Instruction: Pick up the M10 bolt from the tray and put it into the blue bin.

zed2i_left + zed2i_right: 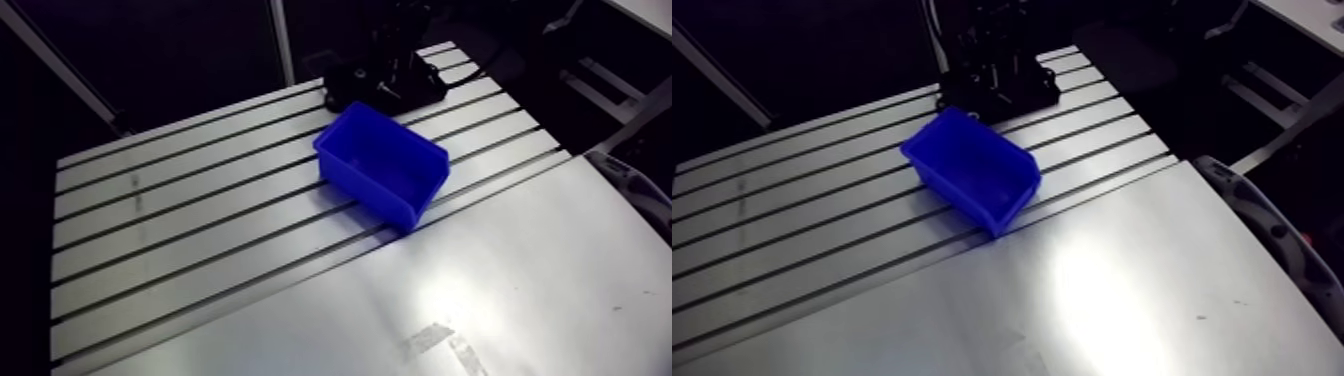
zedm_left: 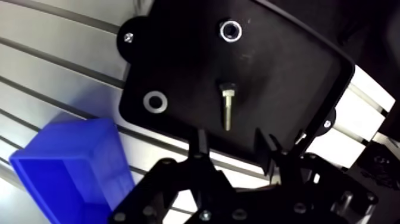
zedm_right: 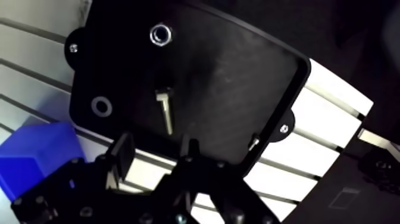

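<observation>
In the wrist view a brass-coloured M10 bolt (image 2: 228,106) lies flat on a black tray (image 2: 286,65), its head pointing away from the gripper. My gripper (image 2: 232,146) hovers over the tray's near edge, open and empty, and the bolt lies just ahead of the gap between the fingers (image 2: 199,143). The blue bin (image 2: 65,173) stands on the slotted table beside the gripper, next to the tray. In the arm view the blue bin (image 1: 385,165) sits mid-table, with the dark tray (image 1: 385,88) behind it at the far edge under the wrist.
A nut (image 2: 230,31) rests on the tray beyond the bolt and a flat washer (image 2: 155,101) lies near the tray's bin-side edge. A small screw (image 2: 300,138) lies by the tray's other edge. A smooth metal sheet (image 1: 480,290) covers the near part of the table.
</observation>
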Motion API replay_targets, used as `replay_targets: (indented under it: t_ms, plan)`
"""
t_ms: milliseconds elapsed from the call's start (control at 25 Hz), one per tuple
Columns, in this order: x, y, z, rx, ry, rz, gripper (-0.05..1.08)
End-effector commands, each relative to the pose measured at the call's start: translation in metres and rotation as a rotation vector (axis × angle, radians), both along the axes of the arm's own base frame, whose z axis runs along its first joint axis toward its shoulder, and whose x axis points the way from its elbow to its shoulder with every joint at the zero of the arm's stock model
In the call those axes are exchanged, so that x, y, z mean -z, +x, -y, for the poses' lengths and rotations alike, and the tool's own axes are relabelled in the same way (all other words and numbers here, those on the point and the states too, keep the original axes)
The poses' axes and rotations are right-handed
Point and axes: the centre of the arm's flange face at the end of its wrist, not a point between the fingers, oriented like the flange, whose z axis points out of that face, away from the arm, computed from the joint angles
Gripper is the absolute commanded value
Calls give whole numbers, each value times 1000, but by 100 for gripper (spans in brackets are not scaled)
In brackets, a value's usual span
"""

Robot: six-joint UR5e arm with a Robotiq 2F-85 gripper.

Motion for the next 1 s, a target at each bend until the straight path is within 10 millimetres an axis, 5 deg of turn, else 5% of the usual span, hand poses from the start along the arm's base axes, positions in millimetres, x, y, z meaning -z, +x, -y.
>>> replay_targets:
  t_ms: [40, 1000]
  plan:
    - [10, -1, -1, -3, 2, -2, 49]
    - [28, 2, -7, -25, 0, 4, 54]
